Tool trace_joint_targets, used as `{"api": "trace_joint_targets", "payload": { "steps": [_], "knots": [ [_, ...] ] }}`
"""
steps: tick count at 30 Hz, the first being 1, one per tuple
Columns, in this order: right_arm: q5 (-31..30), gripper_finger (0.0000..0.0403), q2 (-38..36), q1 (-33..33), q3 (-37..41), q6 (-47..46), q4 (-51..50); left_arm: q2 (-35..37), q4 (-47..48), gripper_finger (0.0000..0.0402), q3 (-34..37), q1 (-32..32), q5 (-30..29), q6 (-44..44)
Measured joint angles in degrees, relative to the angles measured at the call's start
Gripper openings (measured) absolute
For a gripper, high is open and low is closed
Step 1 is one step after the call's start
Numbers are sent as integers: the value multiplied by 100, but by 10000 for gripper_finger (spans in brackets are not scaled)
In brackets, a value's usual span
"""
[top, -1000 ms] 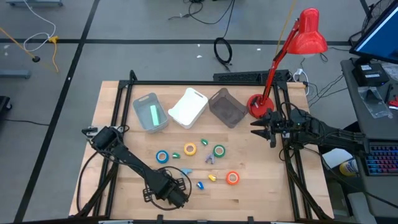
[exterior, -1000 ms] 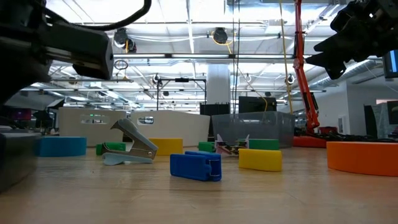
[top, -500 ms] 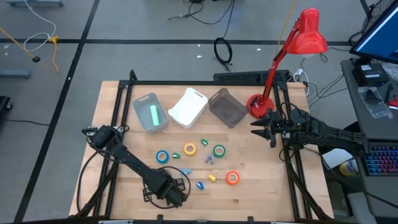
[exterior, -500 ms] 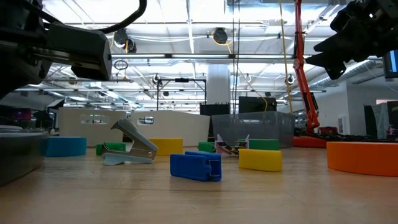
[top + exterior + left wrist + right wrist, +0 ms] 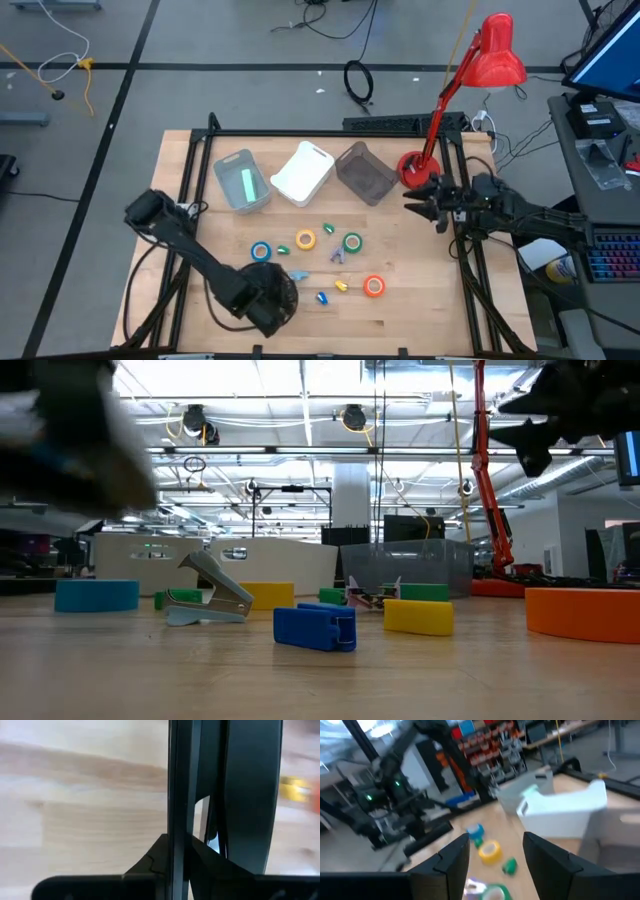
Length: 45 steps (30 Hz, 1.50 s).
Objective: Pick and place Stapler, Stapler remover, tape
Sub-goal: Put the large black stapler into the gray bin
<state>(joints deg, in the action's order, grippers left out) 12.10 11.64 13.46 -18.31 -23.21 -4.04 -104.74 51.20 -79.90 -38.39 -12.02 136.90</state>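
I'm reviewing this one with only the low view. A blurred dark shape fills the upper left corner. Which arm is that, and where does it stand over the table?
Observer: That is the left arm. In the high view the left gripper is over the table near the edge farthest from the bins.
Operator: And the dark shape at my top right?
Observer: That is the right gripper, at the table's right edge beside the red lamp's base. Its jaws are open and empty.
Operator: I see the tape edge-on. How many rolls are there?
Observer: Four, all flat on the wood: blue roll, yellow roll, green roll, orange roll.
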Motion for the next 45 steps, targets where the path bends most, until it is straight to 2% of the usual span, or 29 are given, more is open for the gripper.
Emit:
{"api": "trace_joint_targets", "payload": {
  "steps": [5, 7, 9, 11, 14, 16, 21, 26, 29, 33, 40, 45],
  "knots": [
    [-258, 180, 8, 1, 0, 2, 546, 330, -439, 39, -4, 48, -868, -960],
    [-303, 180, 54, 4, -2, -4, 752, 407, -628, 39, -4, 93, -1034, -1245],
    [-94, 180, 116, -2, 0, 10, 900, 432, -869, 39, -4, 184, -1051, -1661],
    [490, 180, 275, -3, -1, 174, 1200, 424, -1163, 39, -4, 277, -1049, -2073],
    [1388, 180, 628, -9, -2, 494, 1613, 421, -1633, 39, -4, 458, -838, -2712],
    [1662, 180, 893, -24, -2, 719, 1976, 421, -1975, 39, -9, 605, -591, -3118],
    [1953, 180, 1527, -279, -56, 1567, 2387, 423, -2643, 39, -11, 958, -257, -3883],
    [1941, 180, 2159, -704, -369, 2690, 2298, 423, -2754, 39, -11, 1286, 383, -3978],
    [1604, 180, 2488, -998, -722, 3594, 1692, 423, -2749, 39, -11, 1459, 722, -3982],
    [854, 180, 2878, -1413, -1110, 4925, 924, 423, -2749, 39, -11, 1621, 1165, -3980],
    [221, 180, 3412, -2035, -1314, 6016, 868, 423, -2956, 39, -11, 1836, 1482, -3973],
    [-390, 181, 3759, -2462, -1327, 6664, 1215, 423, -3291, 39, -13, 2042, 1580, -4078]
  ]
}}
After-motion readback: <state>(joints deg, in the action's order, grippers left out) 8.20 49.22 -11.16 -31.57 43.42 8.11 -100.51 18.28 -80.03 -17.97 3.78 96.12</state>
